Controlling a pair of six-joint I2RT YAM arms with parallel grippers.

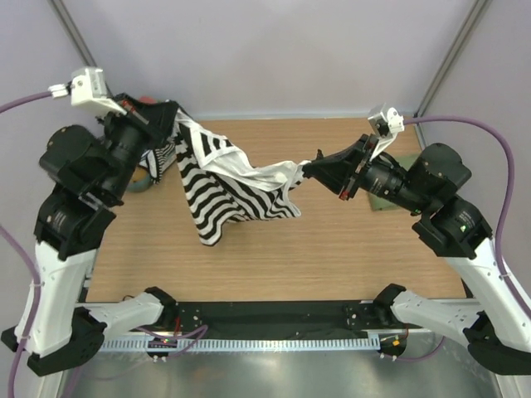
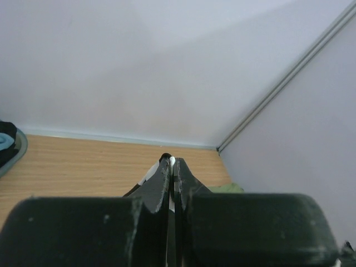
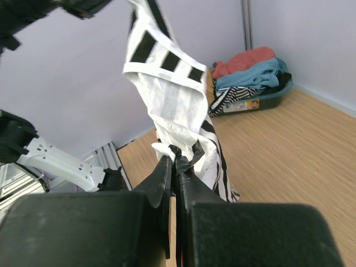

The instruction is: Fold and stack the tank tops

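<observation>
Top external view: the striped tank top (image 1: 217, 189) hangs in the air between both arms, probably to spread it flat for folding. The left jaws and right jaws are each clamped on a white-trimmed edge. The thin, limp knit sags in soft folds over the wood-grain counter (image 1: 332, 257). The olive tank top (image 2: 231, 188) lies folded at the far right.

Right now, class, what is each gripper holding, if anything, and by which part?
Both hold the striped tank top, hung between them: the left gripper pinches the edge at one end, the right gripper a bunched white edge at the other.
</observation>
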